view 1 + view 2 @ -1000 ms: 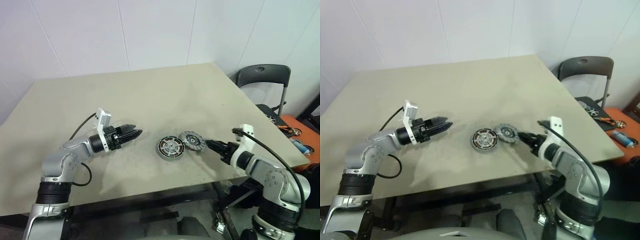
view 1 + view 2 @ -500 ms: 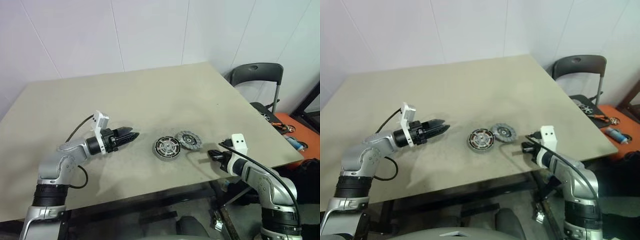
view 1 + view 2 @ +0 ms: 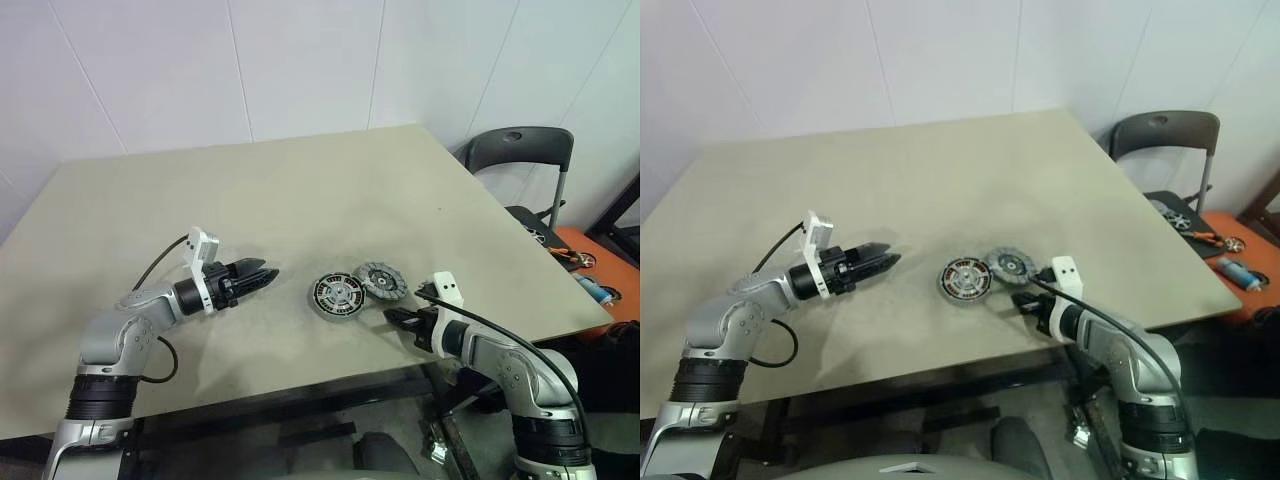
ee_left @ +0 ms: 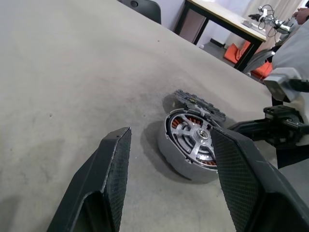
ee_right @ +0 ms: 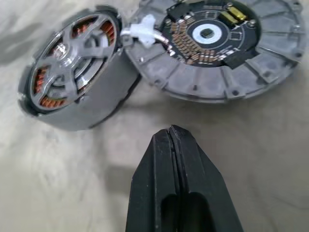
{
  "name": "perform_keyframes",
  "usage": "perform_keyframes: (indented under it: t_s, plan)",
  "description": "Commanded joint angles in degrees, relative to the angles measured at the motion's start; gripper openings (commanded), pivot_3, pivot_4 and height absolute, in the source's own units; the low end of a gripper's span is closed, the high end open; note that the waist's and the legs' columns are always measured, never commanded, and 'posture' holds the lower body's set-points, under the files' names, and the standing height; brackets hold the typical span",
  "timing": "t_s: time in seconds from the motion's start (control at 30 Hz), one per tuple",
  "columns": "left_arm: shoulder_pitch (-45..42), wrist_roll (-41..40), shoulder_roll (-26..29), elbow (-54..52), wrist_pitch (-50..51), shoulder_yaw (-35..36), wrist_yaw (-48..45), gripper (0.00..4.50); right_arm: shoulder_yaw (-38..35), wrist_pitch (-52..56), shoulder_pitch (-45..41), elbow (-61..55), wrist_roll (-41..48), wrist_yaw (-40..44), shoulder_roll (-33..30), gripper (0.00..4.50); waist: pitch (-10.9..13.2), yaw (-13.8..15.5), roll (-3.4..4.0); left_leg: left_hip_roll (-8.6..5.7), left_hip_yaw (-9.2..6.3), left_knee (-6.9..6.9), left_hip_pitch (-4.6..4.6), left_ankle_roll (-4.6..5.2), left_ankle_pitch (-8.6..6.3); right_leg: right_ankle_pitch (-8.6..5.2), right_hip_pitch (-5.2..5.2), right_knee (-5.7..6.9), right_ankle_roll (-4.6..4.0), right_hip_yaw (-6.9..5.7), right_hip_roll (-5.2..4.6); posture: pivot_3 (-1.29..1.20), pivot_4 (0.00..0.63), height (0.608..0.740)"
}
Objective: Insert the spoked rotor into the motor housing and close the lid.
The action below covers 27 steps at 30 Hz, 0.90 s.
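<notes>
Black fingers of the right end effector point(image 5: 176, 140) have pressed together, empty, and swung in just below the lid point(image 5: 217, 46) leaning on the motor housing point(image 3: 338, 297) at mid-frame; the spoked rotor point(image 5: 70, 58) already sits inside. The left end effector point(image 4: 169, 159) stays spread. Closing the lid comes next, I'd judge.

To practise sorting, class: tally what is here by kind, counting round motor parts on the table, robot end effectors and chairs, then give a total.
Round motor parts: 2 (motor housing, lid)
End effectors: 2 (left end effector, right end effector)
Chairs: 1 (chair)
Total: 5
</notes>
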Motion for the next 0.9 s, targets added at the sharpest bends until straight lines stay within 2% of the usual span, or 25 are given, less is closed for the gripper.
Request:
perform_keyframes:
  t_s: [0.03, 0.2, 0.67, 0.9]
  plan:
    - [-0.91, 0.06, 0.26, -1.71, -1.15, 0.82, 0.00, 2.79, 0.05, -2.22, -1.48, 1.66, -1.06, -3.00, 0.40, 0.04, 0.00, -0.03, 0.00, 0.00, 0.01, 0.01, 0.01, 0.00, 0.00, -0.01, 0.02, -0.02, 0.00, 0.00, 0.00, 0.00, 0.000, 0.740]
    - [-1.37, 0.26, 0.39, -1.58, -1.23, 0.69, -0.09, 2.79, 2.92, -5.97, -0.69, 2.20, -2.83, -5.20, 0.71, 0.04, 0.00, -0.18, 0.00, 0.00, 0.00, 0.04, 0.07, 0.00, 0.00, -0.02, 0.11, 0.00, -0.03, 0.00, 0.02, 0.00, 0.000, 0.740]
    - [-1.73, 0.00, 0.19, -1.99, -0.86, 0.56, 0.32, 2.79, 0.35, -21.14, -2.80, 11.83, -8.66, -16.31, 2.07, 0.04, -0.01, 0.29, -0.01, -0.02, -0.01, 0.07, 0.06, -0.01, 0.01, 0.00, 0.14, -0.04, -0.04, 0.01, 0.01, 0.00, 0.000, 0.740]
    - [-2.26, 0.40, -0.11, -0.34, -1.76, 0.37, -0.33, 2.79, 1.45, -27.12, -2.75, 16.38, -11.17, -18.14, 1.79, 0.04, -0.02, 1.37, -0.03, -0.03, -0.03, 0.07, 0.04, 0.00, 0.01, 0.02, 0.23, -0.22, -0.04, 0.02, 0.01, 0.00, 0.000, 0.740]
